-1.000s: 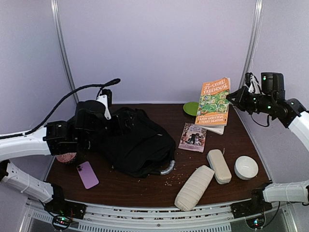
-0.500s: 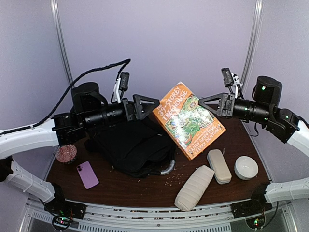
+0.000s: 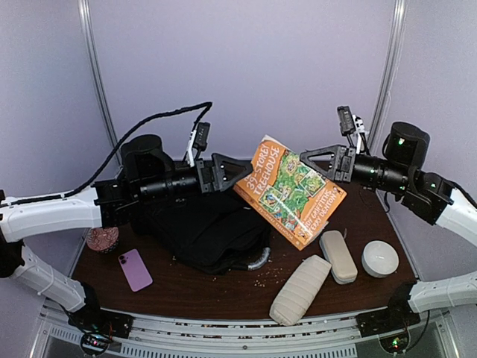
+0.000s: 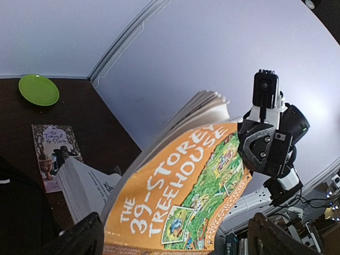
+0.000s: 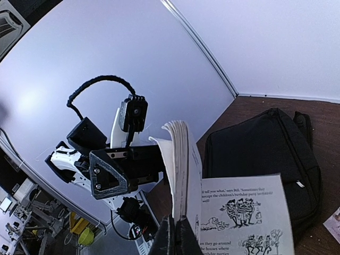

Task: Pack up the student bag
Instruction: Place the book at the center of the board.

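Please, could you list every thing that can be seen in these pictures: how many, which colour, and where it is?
student bag: one, black, table centre-left
orange book: one, orange and green, in the air above the table
small book: one, purplish, flat at the back
plate: one, green, back of table
phone: one, purple, front left
round patterned item: one, pinkish, left edge
ribbed case: one, beige, front right
smooth case: one, beige, beside the ribbed case
bowl: one, white, right side
table: one, dark brown
left gripper: black, open, at the orange book's left edge
right gripper: black, shut on the orange book
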`<move>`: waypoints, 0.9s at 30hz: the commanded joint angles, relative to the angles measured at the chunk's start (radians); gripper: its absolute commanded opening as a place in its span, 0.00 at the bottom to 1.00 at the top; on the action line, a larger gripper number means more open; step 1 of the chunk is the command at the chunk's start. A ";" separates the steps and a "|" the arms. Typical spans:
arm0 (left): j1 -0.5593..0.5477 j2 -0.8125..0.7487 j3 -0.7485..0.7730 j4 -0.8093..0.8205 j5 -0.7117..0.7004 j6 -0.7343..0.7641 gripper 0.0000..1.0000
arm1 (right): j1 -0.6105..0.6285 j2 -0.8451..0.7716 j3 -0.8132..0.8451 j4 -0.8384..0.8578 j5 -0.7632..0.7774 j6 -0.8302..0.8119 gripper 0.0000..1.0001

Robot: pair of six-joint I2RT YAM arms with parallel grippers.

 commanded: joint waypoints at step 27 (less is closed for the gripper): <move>0.036 -0.130 -0.352 -0.141 -0.371 -0.106 0.96 | 0.017 0.521 -0.228 0.344 0.208 0.136 0.00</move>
